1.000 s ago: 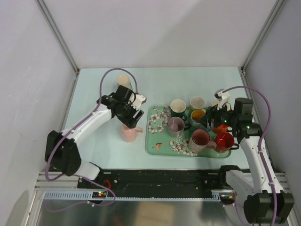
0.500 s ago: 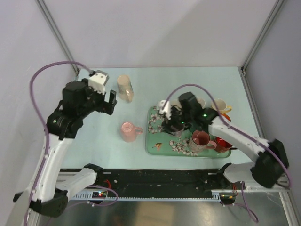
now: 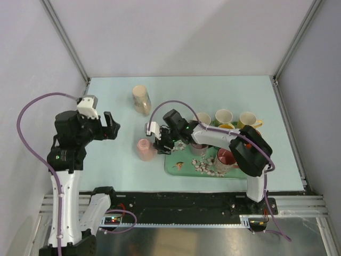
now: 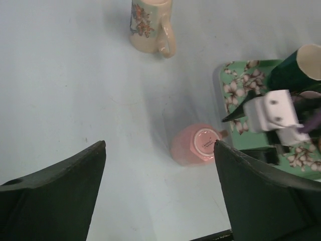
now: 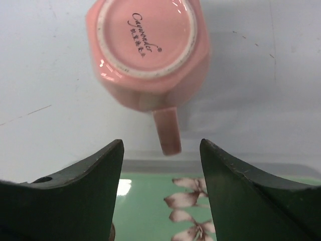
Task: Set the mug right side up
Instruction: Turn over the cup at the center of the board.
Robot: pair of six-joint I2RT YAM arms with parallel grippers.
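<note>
The pink mug (image 3: 143,150) stands upside down on the table just left of the green tray (image 3: 178,166), base up, and is also seen from the left wrist (image 4: 197,146). In the right wrist view the mug (image 5: 148,47) points its handle (image 5: 168,131) at my right gripper (image 5: 161,146), which is open, just short of the handle, over the tray's edge. From above, my right gripper (image 3: 159,142) reaches left across the tray. My left gripper (image 3: 110,126) hangs open, up and to the left of the mug, holding nothing.
A cream floral mug (image 3: 141,100) stands at the back. On the tray stand a dark green mug (image 3: 202,119) and a pink-brown mug (image 3: 226,158); cream (image 3: 224,116) and yellow (image 3: 248,119) mugs stand at its far edge. The right arm crosses over the tray.
My left arm has let go of the pink mug, opened and pulled back up and left. The right arm has swung from the tray's right side across to the mug's handle.
</note>
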